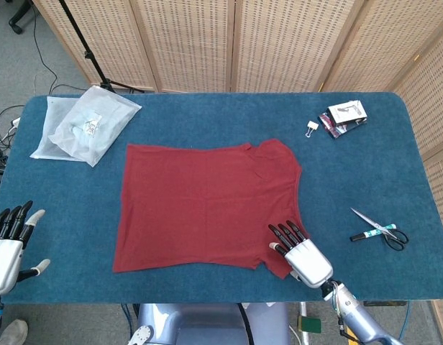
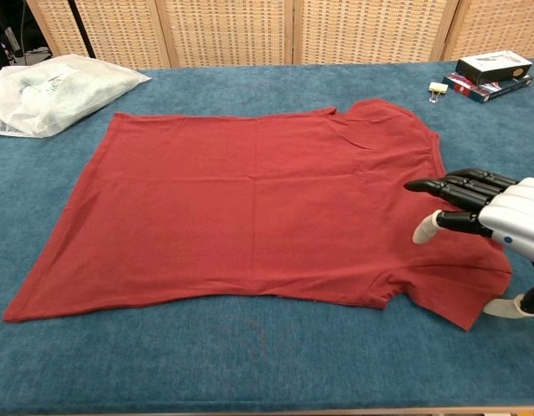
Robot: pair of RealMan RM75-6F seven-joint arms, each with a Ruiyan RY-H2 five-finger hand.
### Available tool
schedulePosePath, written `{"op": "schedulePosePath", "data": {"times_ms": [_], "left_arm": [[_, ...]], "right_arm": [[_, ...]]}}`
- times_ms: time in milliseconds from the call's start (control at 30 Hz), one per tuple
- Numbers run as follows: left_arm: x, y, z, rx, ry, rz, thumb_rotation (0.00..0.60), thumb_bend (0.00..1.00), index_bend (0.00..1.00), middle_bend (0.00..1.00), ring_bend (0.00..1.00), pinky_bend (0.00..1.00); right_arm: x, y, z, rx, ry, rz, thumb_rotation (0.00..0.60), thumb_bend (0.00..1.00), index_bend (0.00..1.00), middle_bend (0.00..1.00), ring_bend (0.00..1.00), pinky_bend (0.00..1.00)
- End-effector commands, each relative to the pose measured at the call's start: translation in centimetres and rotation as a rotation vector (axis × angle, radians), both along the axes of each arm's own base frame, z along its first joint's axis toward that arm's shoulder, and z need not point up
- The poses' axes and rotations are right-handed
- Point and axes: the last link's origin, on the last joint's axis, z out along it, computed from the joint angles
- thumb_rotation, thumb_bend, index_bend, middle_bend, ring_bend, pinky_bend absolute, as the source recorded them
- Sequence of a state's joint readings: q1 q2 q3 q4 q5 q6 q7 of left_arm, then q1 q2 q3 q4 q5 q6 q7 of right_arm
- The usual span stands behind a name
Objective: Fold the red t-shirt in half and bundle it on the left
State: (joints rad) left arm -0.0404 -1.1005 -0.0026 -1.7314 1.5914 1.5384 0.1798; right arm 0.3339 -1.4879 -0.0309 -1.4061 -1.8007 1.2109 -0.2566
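Note:
The red t-shirt (image 1: pixel 207 205) (image 2: pixel 250 199) lies flat and unfolded in the middle of the blue table (image 1: pixel 229 118), neck toward the right. My right hand (image 1: pixel 302 256) (image 2: pixel 492 217) hovers over the shirt's near right sleeve, fingers stretched out toward the left and apart, holding nothing. Whether it touches the cloth I cannot tell. My left hand (image 1: pixel 9 244) stays at the table's near left corner, fingers spread and empty, well away from the shirt; the chest view does not show it.
A clear plastic bag (image 1: pixel 85 126) (image 2: pixel 50 91) sits at the far left. Scissors (image 1: pixel 380 231) lie near the right edge. A binder clip (image 1: pixel 312 128) (image 2: pixel 438 88) and small boxes (image 1: pixel 345 117) (image 2: pixel 492 74) are at the far right.

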Motion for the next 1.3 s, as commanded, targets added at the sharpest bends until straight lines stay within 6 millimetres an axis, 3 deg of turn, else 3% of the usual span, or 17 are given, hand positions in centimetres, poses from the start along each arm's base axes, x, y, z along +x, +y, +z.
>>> {"op": "schedulePosePath", "data": {"times_ms": [33,500,833,1000,1300], "left_arm": [[0.0,0.0,0.0,-0.002,0.001,0.001,0.6,0.0,0.0,0.0,0.0,0.0],[-0.1,0.1,-0.1,-0.005,0.003,0.005,0.6,0.0,0.0,0.0,0.0,0.0],[0.0,0.1,-0.5,-0.013,0.013,0.0,0.6,0.0,0.0,0.0,0.0,0.0],[0.2,0.1,-1.0,-0.024,0.024,-0.045,0.6,0.02,0.0,0.0,0.0,0.0],[-0.1,-0.4,-3.3,-0.095,0.036,-0.171,0.6,0.06,0.0,0.0,0.0,0.0]], "right_arm": [[0.2,-0.2,-0.2,-0.006,0.001,0.001,0.6,0.16,0.29,0.0,0.0,0.0],[0.8,-0.8,-0.7,-0.028,-0.01,0.004,0.6,0.49,0.35,0.0,0.0,0.0],[0.4,-0.6,-0.6,-0.011,-0.008,0.025,0.6,0.55,0.47,0.0,0.0,0.0],[0.2,-0.8,-0.7,-0.002,-0.022,0.028,0.6,0.64,0.54,0.0,0.0,0.0],[0.1,-1.1,-0.8,0.025,-0.045,0.042,0.6,0.67,0.57,0.0,0.0,0.0]]}}
